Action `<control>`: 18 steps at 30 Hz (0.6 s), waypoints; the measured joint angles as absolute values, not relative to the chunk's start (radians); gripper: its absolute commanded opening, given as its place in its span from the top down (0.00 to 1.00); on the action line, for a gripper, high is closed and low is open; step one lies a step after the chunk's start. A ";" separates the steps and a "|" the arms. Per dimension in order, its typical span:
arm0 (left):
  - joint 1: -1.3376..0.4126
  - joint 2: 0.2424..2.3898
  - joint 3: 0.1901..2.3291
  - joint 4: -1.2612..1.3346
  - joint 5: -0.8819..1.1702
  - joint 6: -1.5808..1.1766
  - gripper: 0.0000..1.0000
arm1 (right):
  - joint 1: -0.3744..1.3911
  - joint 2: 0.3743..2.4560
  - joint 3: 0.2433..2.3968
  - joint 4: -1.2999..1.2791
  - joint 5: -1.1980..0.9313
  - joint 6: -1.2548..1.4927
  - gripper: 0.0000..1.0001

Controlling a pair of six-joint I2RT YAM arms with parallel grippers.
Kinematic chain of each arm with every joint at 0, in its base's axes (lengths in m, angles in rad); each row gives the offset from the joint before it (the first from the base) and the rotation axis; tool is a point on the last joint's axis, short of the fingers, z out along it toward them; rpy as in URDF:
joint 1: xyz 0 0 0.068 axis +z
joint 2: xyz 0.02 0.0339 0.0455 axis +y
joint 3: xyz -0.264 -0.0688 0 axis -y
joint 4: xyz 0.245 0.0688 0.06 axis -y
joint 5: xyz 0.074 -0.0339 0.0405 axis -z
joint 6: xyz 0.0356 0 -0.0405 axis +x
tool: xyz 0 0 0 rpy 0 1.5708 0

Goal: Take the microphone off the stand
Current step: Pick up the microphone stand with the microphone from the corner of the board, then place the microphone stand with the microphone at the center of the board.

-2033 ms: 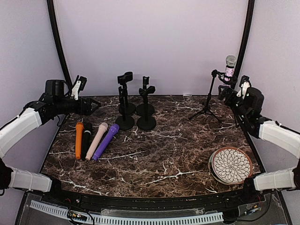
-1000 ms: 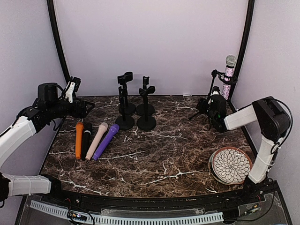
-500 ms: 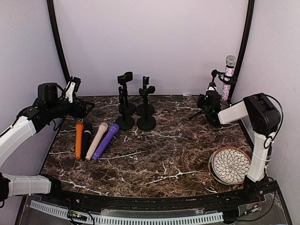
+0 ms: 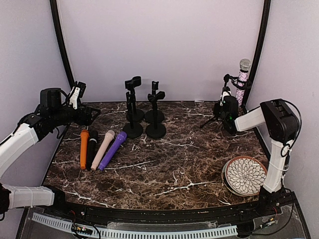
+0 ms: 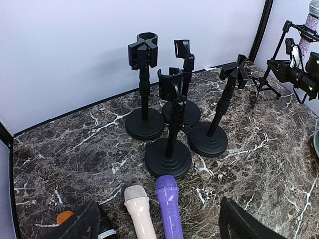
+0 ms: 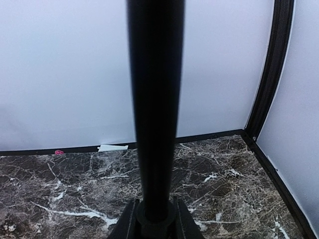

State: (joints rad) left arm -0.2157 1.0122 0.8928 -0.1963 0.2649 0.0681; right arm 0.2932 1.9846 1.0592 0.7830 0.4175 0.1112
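The microphone [image 4: 243, 79], pink glitter with a silver head, stands upright in the clip of a black tripod stand [image 4: 223, 99] at the back right. My right gripper [image 4: 227, 107] is shut on the stand's pole [image 6: 154, 99], low down, with its fingers [image 6: 124, 221] pressed against both sides of the pole's collar. The microphone itself is out of the right wrist view. My left gripper [image 4: 92, 113] hangs open at the back left, holding nothing. In the left wrist view the microphone [image 5: 312, 20] and stand [image 5: 271, 79] show at the far right.
Several empty black round-base stands [image 4: 133, 112] are grouped at the back centre. Orange [image 4: 83, 148], black [image 4: 92, 148], cream [image 4: 102, 148] and purple [image 4: 112, 149] microphones lie side by side on the left. A patterned plate [image 4: 245, 175] sits front right. Enclosure walls stand close behind the tripod.
My right gripper has moved up to the tripod's pole and closed on it. The left arm has stayed still over the last second.
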 measured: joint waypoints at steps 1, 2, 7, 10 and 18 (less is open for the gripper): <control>-0.216 1.012 0.893 -0.196 0.264 0.068 0.15 | 0.294 1.978 1.051 0.786 0.409 0.107 1.00; -0.216 1.012 0.893 -0.196 0.264 0.068 0.15 | 0.294 1.969 1.040 0.786 0.398 0.104 1.00; -0.216 1.012 0.892 -0.196 0.261 0.069 0.15 | 0.302 1.898 0.971 0.764 0.354 0.083 1.00; -0.216 1.012 0.887 -0.195 0.255 0.071 0.15 | 0.322 1.823 0.927 0.722 0.330 0.071 1.00; -0.216 1.013 0.873 -0.189 0.243 0.076 0.15 | 0.454 1.539 0.817 0.650 0.271 0.065 1.00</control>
